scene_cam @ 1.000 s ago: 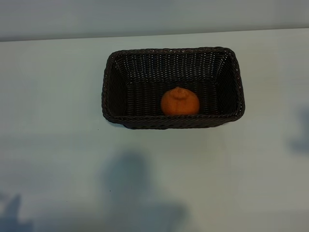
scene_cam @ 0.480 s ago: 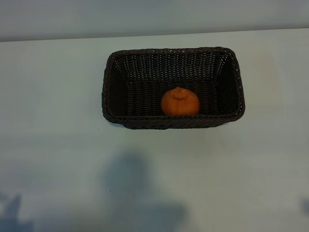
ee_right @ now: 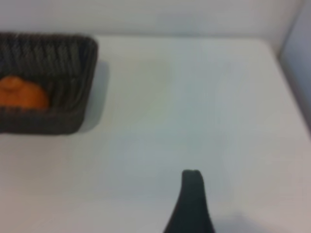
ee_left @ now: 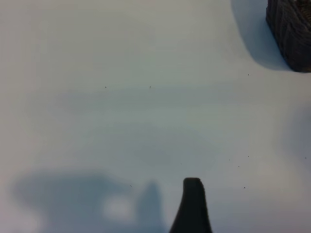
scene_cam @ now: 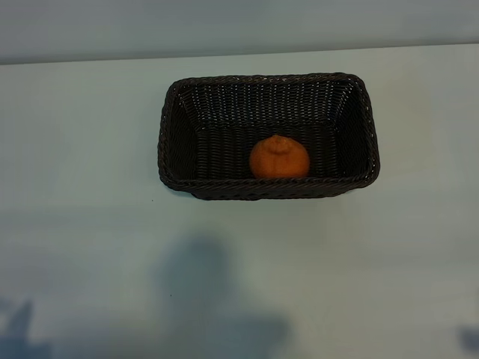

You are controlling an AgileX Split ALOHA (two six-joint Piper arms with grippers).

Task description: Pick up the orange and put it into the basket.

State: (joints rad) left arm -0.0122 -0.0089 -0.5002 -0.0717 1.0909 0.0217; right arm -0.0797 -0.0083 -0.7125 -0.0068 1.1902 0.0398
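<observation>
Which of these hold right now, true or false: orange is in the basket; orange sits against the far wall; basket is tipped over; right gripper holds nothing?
1. The orange is in the basket: true.
2. It sits against the far wall: false, it lies by the near wall.
3. The basket is tipped over: false, it stands upright on the table.
4. The right gripper holds nothing: true, only bare table shows by its finger.

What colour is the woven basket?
Dark brown woven wicker basket; shows best in the exterior view.
</observation>
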